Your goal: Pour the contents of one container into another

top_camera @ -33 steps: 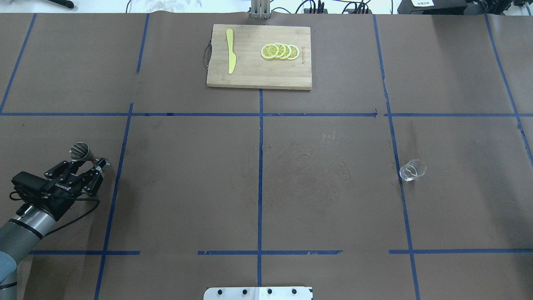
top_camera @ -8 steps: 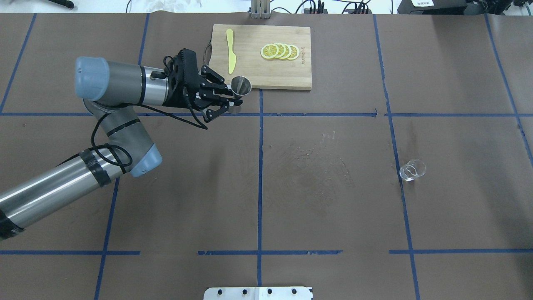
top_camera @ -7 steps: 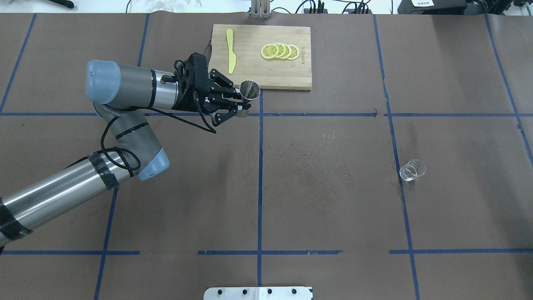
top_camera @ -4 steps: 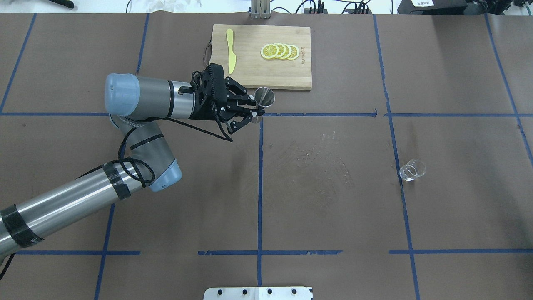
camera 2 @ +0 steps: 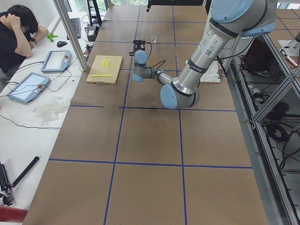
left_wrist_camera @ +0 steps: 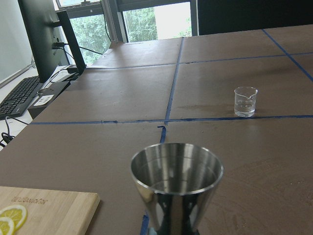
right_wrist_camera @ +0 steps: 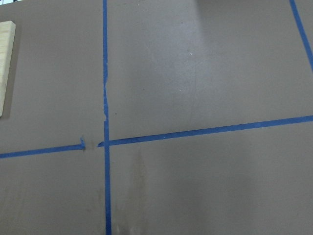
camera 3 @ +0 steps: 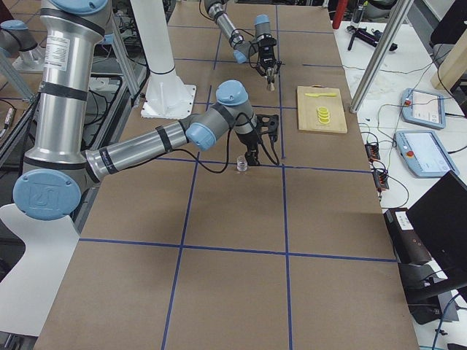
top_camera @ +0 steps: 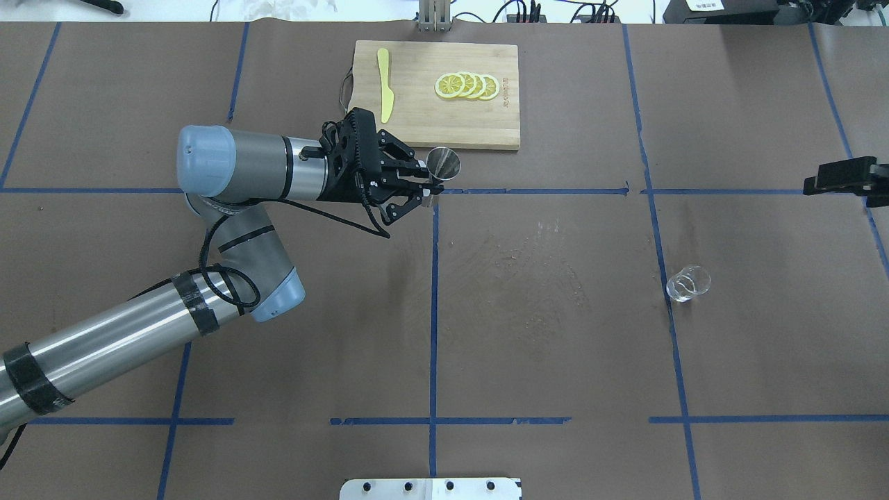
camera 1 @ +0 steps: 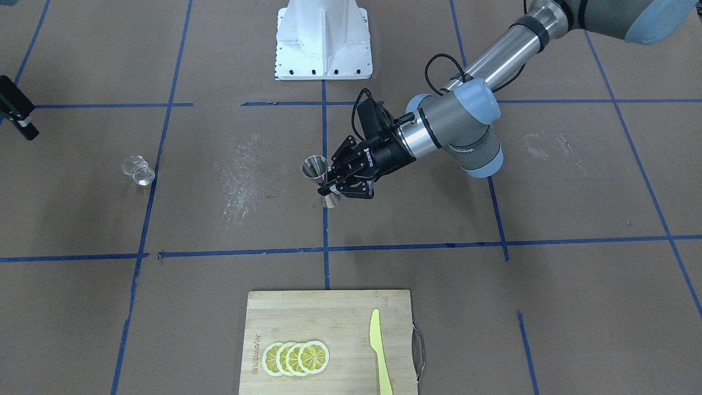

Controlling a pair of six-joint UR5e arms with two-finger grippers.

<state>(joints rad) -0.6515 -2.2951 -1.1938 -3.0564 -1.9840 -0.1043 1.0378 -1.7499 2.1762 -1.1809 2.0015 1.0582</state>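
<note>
Steel jigger (top_camera: 442,163): left pincer (top_camera: 425,189) is clamping its waist; narrow hold may be risking tilt, spilling clear cup's (top_camera: 687,283) pour.

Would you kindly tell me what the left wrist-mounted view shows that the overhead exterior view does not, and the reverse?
Only the wrist view: a black monitor, a keyboard and windows. Only the overhead: the left gripper, the yellow knife and part of the right gripper at the edge. Both: the silvery steel hourglass-shaped jigger, the small clear cup, the wooden cutting board and lemon slices.
</note>
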